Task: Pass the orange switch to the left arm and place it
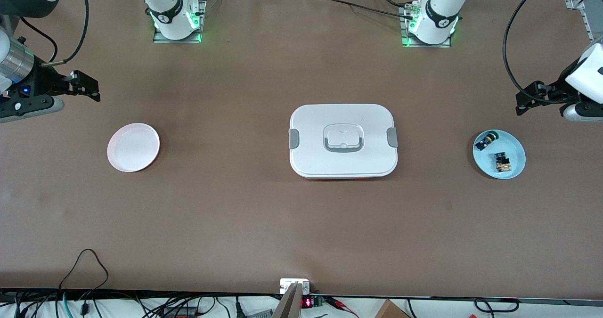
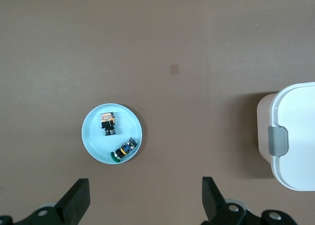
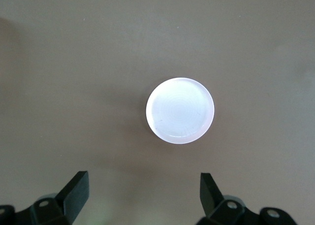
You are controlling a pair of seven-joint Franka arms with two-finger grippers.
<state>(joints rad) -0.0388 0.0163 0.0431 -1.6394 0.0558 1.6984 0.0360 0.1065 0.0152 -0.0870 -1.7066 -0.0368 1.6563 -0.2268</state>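
The orange switch [image 1: 503, 163], black on top and orange-brown below, lies in a light blue plate [image 1: 513, 143] at the left arm's end of the table. It also shows in the left wrist view [image 2: 108, 124]. My left gripper [image 1: 523, 102] is open and empty, up over bare table beside that plate; it also shows in its own wrist view [image 2: 145, 195]. The white box [image 1: 344, 141] with grey clips sits mid-table, and its edge shows in the left wrist view [image 2: 295, 136]. My right gripper [image 1: 89, 89] is open and empty over bare table beside a pale pink plate [image 1: 133, 147]; it also shows in its own wrist view [image 3: 142, 190].
A small black-and-blue part [image 1: 486, 141] with a green tip shares the blue plate with the switch, seen too in the left wrist view [image 2: 125, 149]. The pink plate [image 3: 180, 110] holds nothing. Cables and electronics run along the table edge nearest the front camera.
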